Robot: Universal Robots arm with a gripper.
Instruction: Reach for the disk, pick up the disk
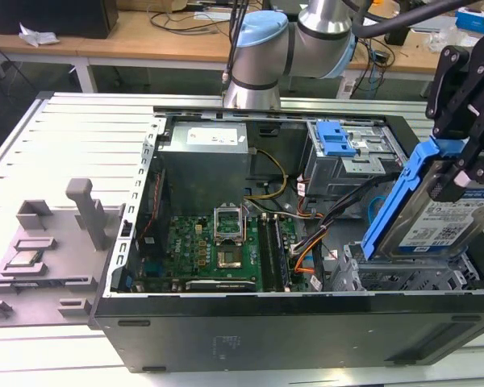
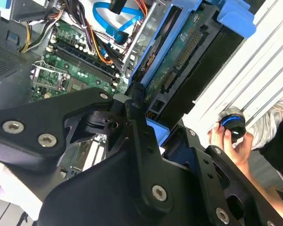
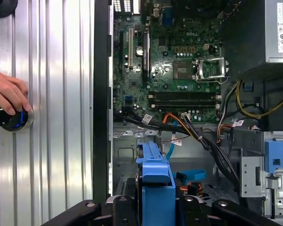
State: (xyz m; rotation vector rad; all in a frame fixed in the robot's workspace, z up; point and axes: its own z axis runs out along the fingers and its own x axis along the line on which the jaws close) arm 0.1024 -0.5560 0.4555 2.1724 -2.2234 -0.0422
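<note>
Disk (image 1: 436, 214) hangs tilted above the drive cage (image 1: 403, 278) at the exterior view's right, clamped by its blue bracket in the robot's closed hand (image 1: 460, 173), so it clears the case (image 1: 290, 326). Cables (image 1: 339, 214) and motherboard (image 1: 218, 250) lie left, power supply (image 1: 206, 157) farther back.

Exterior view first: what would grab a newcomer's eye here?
The disk in its blue bracket, tilted up above the open computer case at the exterior view's right, clamped in the black gripper. Next, the green motherboard on the case floor. In the first wrist view, a person's hand rests on a round blue-lit knob beside the case.
</note>
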